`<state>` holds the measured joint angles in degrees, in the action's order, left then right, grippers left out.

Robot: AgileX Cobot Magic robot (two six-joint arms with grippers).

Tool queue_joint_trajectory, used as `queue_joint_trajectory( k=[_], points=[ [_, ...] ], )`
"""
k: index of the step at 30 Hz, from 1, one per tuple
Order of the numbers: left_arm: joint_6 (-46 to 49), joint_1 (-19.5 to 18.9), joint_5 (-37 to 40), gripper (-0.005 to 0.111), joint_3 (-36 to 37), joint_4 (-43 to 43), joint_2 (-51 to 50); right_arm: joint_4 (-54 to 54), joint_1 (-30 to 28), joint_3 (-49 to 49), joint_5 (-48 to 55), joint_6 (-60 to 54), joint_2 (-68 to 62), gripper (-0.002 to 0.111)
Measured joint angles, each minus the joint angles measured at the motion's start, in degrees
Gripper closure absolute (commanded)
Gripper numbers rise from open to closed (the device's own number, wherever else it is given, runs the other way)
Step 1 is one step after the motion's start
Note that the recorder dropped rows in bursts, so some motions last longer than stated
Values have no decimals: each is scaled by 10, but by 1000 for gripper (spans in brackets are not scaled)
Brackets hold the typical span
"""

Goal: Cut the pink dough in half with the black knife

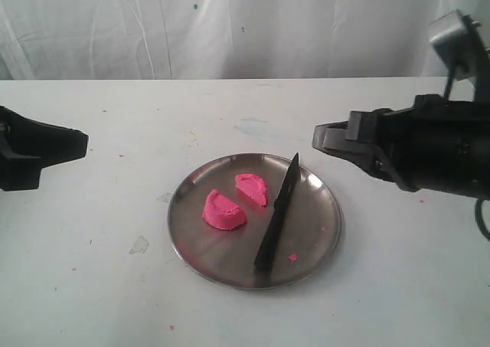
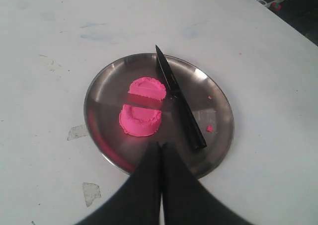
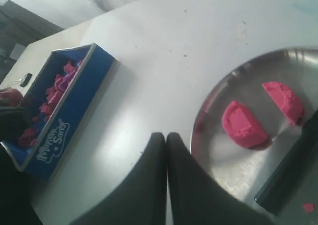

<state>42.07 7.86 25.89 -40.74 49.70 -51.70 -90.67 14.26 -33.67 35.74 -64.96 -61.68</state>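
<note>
Two half-round pieces of pink dough (image 1: 235, 200) lie on round steel plate (image 1: 318, 240), narrow gap between them, flat cut faces toward each other. Slim black knife (image 1: 278, 212) rests on plate beside them, released. I see left gripper (image 2: 161, 150) with fingers pressed together, high over table, clear of plate. Right gripper (image 3: 166, 140) also closed, empty. Blue sand box (image 3: 74, 103) stands on white table (image 1: 115, 301).

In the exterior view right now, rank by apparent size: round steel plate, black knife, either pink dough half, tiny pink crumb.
1. Round steel plate
2. Slim black knife
3. Pink dough halves, near one slightly bigger, maybe nearness
4. Tiny pink crumb
</note>
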Motion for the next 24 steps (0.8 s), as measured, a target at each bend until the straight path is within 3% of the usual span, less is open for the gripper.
queue_joint_trajectory(
  k=[16, 20, 24],
  points=[
    [0, 0, 1, 107, 0, 0, 0, 30, 0, 29, 146, -1, 329, 108],
    [0, 0, 1, 107, 0, 0, 0, 23, 0, 29, 133, -1, 348, 108],
    [0, 0, 1, 107, 0, 0, 0, -20, 0, 31, 29, -1, 348, 108]
  ],
)
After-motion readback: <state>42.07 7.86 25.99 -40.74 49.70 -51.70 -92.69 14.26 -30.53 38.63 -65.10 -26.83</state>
